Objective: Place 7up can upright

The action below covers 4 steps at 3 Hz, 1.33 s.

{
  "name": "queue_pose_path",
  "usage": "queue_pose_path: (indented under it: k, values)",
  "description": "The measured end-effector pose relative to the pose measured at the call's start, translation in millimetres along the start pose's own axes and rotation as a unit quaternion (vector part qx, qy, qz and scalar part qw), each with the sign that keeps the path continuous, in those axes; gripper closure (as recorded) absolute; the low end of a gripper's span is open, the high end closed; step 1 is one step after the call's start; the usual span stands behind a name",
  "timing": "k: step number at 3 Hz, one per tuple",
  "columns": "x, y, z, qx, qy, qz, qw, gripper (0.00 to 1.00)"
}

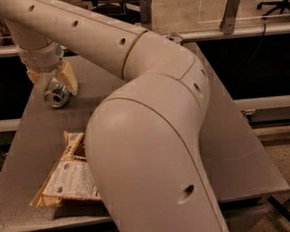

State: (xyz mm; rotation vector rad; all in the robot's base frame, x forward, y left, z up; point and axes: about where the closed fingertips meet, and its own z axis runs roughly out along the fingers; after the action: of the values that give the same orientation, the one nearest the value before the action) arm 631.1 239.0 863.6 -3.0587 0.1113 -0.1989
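Here the hand hangs over the far left of the surface, fingers spread open on either side of the 7up can. The can lies on its side near the left edge. A snack bag (partly behind the arm) sits by the near edge, with bare surface between bag and can.

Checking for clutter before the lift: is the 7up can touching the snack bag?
Apart. Camera view shows bare table between 7up can and snack bag; claw is above the can.
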Motion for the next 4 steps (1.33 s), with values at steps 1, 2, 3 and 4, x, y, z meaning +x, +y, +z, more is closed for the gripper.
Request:
queue_pose_path:
  k: [1, 2, 3, 4]
  values:
    - [5.1, -1.3, 0.6, 0.003, -0.003, 0.013, 0.9999, 0.62]
    - [9.3, 4.6, -6.4, 0.028, -0.021, 0.049, 0.9982, 0.85]
    - [9.9, 19.7, -21.3, 0.068, -0.065, 0.116, 0.9888, 1.0]
    - [11.3, 37.9, -37.4, 0.109, -0.122, 0.19, 0.9681, 1.0]
